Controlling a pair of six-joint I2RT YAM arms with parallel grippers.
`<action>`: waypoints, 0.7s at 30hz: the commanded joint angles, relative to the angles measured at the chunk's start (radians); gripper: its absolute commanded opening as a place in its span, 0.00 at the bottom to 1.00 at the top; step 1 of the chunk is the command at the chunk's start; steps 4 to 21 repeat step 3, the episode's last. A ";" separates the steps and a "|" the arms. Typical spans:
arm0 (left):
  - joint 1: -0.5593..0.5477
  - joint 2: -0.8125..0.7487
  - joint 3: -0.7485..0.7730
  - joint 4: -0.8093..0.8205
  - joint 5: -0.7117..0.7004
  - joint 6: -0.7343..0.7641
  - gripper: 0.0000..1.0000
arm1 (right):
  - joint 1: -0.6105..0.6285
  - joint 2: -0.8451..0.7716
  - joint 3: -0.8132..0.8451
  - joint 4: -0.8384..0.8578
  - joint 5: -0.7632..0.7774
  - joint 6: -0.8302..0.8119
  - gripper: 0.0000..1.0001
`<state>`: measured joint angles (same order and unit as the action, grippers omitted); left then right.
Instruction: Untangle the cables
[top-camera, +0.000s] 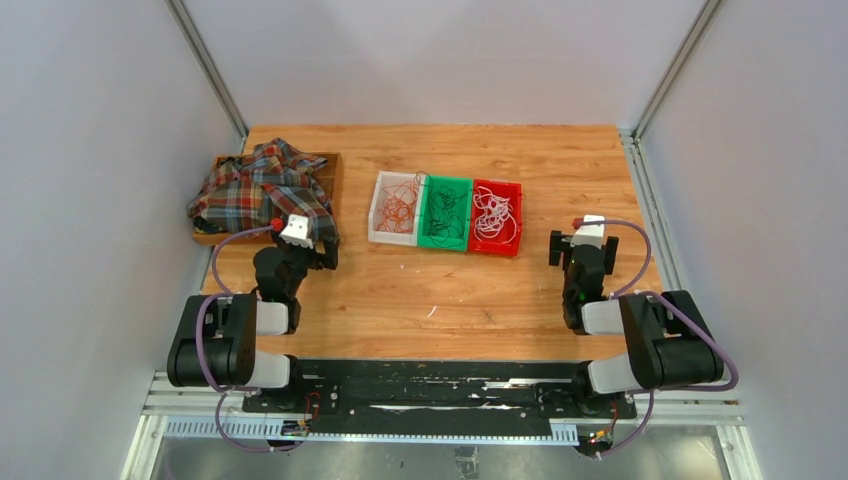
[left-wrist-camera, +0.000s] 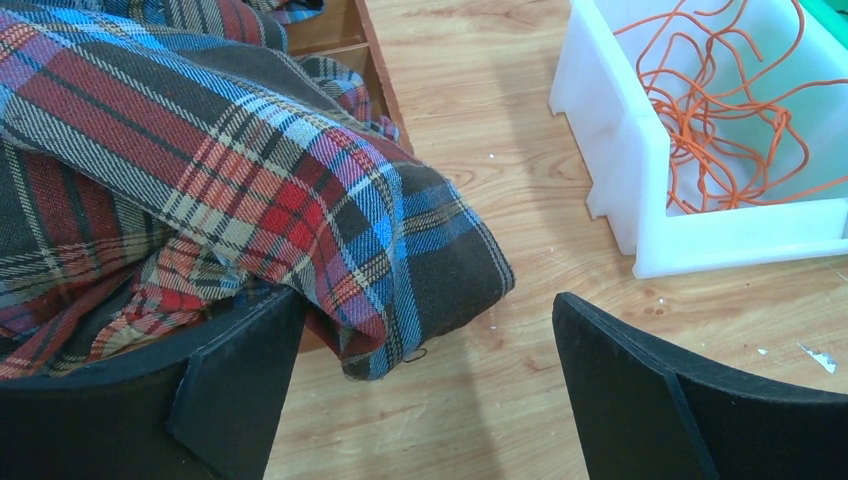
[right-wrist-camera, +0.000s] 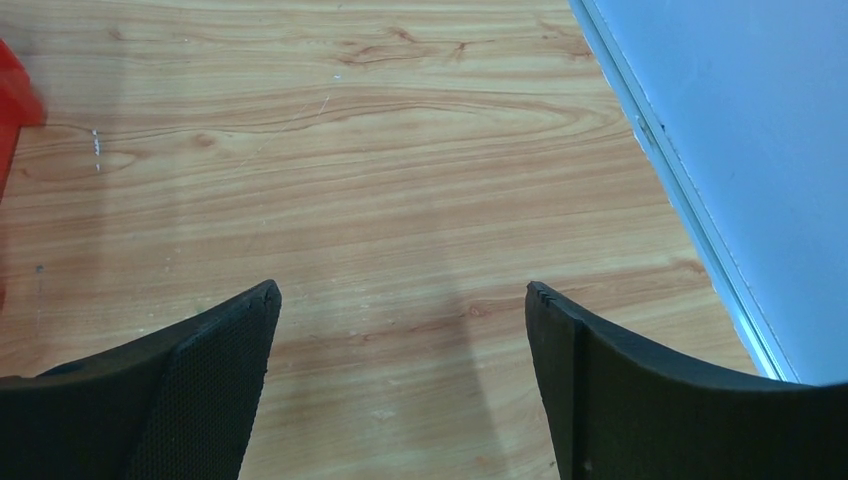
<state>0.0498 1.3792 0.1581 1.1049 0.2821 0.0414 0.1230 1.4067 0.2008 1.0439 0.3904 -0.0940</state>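
Open wide and empty: left gripper (left-wrist-camera: 425, 310), cables (left-wrist-camera: 720, 110) in bins (top-camera: 392, 238) ahead to its right. Same for right gripper (right-wrist-camera: 400, 295), cables ahead to its left.

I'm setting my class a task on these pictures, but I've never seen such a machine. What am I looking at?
A robot's left arm and right arm are bolted at the table's near edge. The wide picture comes from a camera above and behind them; the others from wrist cameras, each showing its claw. The left claw and right claw are open, holding nothing. On the table sit a white bin with orange cables, a green bin with dark cables, a red bin with white cables. A plaid cloth lies over a wooden tray at the left.
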 joint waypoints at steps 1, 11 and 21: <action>-0.004 0.000 0.012 0.043 -0.015 0.010 0.98 | -0.014 0.008 0.011 0.019 -0.011 0.005 0.91; -0.004 0.000 0.012 0.043 -0.014 0.010 0.98 | -0.015 0.006 0.008 0.021 -0.009 0.004 0.91; -0.004 0.000 0.012 0.043 -0.014 0.010 0.98 | -0.015 0.006 0.008 0.021 -0.009 0.004 0.91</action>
